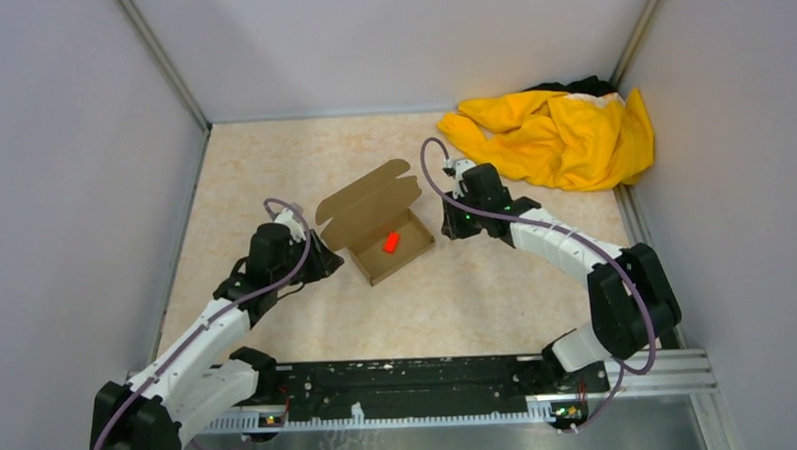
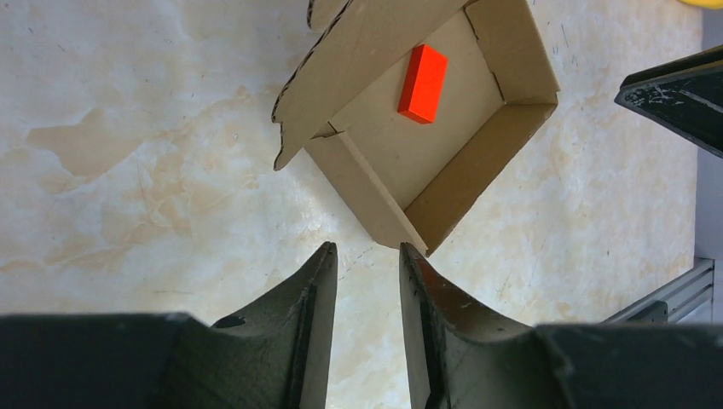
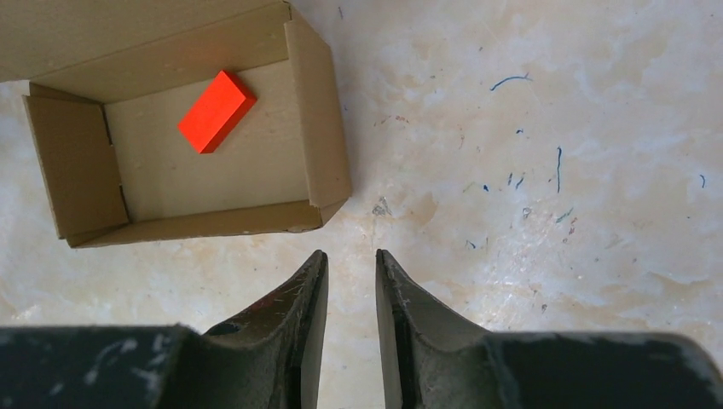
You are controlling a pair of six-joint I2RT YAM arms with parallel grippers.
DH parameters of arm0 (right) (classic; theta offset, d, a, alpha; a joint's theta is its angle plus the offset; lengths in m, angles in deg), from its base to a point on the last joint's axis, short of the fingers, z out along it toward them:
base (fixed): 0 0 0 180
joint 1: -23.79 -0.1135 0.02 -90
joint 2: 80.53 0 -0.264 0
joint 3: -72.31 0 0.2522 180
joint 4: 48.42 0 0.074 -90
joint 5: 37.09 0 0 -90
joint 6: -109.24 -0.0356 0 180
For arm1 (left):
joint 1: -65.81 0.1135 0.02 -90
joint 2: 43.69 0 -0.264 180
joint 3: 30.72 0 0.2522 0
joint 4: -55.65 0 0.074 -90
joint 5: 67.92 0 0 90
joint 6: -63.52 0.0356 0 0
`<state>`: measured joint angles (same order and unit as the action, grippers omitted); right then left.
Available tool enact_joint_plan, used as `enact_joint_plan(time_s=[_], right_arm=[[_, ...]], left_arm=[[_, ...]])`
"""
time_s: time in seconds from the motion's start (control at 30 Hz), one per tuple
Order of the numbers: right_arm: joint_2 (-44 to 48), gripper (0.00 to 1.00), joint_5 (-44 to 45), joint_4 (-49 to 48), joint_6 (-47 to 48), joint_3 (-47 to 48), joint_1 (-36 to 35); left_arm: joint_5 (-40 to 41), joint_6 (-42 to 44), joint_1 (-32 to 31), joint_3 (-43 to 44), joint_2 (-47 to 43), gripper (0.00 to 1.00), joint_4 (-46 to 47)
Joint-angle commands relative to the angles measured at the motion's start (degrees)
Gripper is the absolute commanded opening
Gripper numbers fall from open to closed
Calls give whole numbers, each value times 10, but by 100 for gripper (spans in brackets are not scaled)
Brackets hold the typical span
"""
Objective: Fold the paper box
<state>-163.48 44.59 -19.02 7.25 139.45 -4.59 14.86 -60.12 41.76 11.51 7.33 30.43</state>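
Between each narrowly parted pair of jaws lies table [image 2: 128,170]. Just ahead of left gripper [image 2: 367,247] and right gripper [image 3: 349,253] sits the paper box [image 2: 401,162], lid open, red block [image 2: 423,83] inside. Only the top view shows yellow cloth [image 1: 561,134] beyond.

beige table [image 1: 272,169] with paper box [image 1: 366,204], yellow cloth [image 1: 562,139]

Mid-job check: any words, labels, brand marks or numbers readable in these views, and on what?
No readable text in any view.
paper box: plain brown cardboard, no print showing.
red block: blank faces.
yellow cloth: no label visible.
table: only blue scribbles, not letters or numbers.
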Motion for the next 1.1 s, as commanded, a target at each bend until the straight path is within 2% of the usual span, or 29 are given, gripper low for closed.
enact_joint_plan(time_s=[0.0,0.2,0.37,0.5,0.6,0.73,0.9,1.07], right_arm=[[8,26,5,-38,40,10,-7],[35,26,31,-43,9,-1,-8],[92,29,17,-37,-52,-26,-9],[131,31,1,2,-81,-41,-9],[157,33,-12,45,-89,-42,-9],[188,40,-13,111,-89,-30,-9],[205,50,-22,225,-60,40,-9],[201,63,0,267,-40,100,-7]], left_arm=[[-16,-10,2,-15,19,39,56],[-41,-17,2,7,66,43,90],[-29,4,1,49,67,57,66],[-6,4,1,51,57,65,69],[4,4,1,76,89,72,80],[19,2,2,160,162,75,86],[28,-31,-22,218,251,80,142],[11,-53,-61,280,333,81,154]])
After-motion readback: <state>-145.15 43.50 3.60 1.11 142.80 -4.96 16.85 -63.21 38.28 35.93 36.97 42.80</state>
